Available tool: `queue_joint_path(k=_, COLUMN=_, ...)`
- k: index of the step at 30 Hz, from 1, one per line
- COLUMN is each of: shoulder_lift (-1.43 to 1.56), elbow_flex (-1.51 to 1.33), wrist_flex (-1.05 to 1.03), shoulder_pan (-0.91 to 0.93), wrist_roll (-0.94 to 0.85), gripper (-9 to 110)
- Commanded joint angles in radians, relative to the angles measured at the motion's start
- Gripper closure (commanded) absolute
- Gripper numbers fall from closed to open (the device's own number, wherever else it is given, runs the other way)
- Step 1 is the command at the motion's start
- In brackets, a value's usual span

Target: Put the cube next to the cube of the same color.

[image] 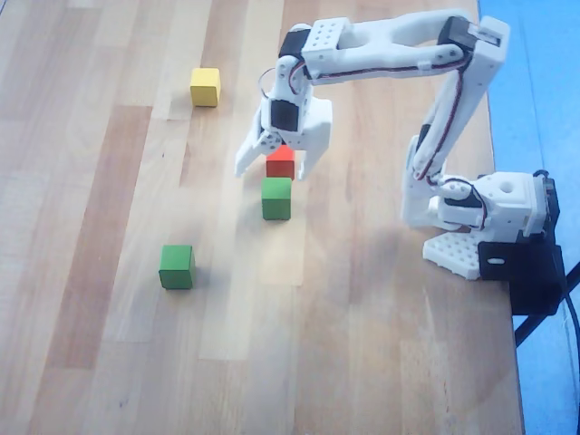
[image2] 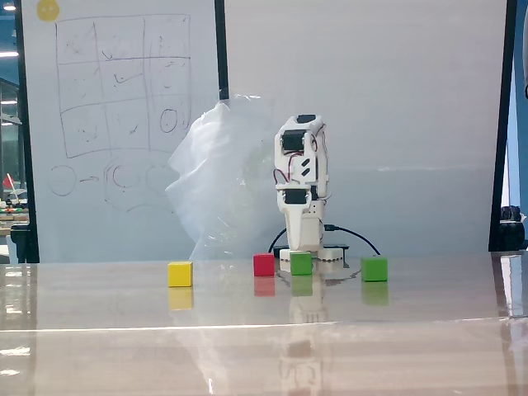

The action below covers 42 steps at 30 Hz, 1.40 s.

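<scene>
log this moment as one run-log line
gripper: open above green cube | holding nothing | green cube and other green cube apart | yellow cube untouched

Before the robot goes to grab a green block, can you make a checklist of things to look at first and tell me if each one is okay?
1. Gripper open enough to take a cube: ok in the overhead view, its fingers are spread.
2. Gripper empty: ok, nothing sits between the fingers.
3. Both green cubes found: ok, the brighter green cube lies just below the red cube, and the darker green cube lies apart at lower left.
4. Gripper over the cube to move: ok, it hangs above the brighter green cube.
5. Free space beside the brighter green cube: ok, bare table on both sides.
6. Yellow cube out of the way: ok, far at the top.
</scene>
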State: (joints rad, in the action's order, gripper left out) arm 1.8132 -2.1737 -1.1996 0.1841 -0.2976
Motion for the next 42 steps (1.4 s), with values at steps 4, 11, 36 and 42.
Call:
queue_joint_path(k=4, shoulder_lift=-0.058, elbow_flex=0.104, wrist_flex=0.044, shoulder_pan=0.017, wrist_roll=0.005, gripper=68)
queue_joint_path(k=11, shoulder_lift=-0.140, elbow_flex=0.104, wrist_flex=0.121, shoulder_pan=0.015, wrist_roll=0.005, gripper=68)
queue_joint_path(k=36, shoulder_lift=-0.011, elbow_flex=0.150, wrist_flex=0.003, shoulder_pan=-0.037, wrist_roll=0.179, gripper=102)
queue_joint_path(k=42, shoulder_lift=0.069, elbow_flex=0.380, wrist_flex=-0.172, shoulder_pan=-0.100, wrist_roll=0.181, gripper=102)
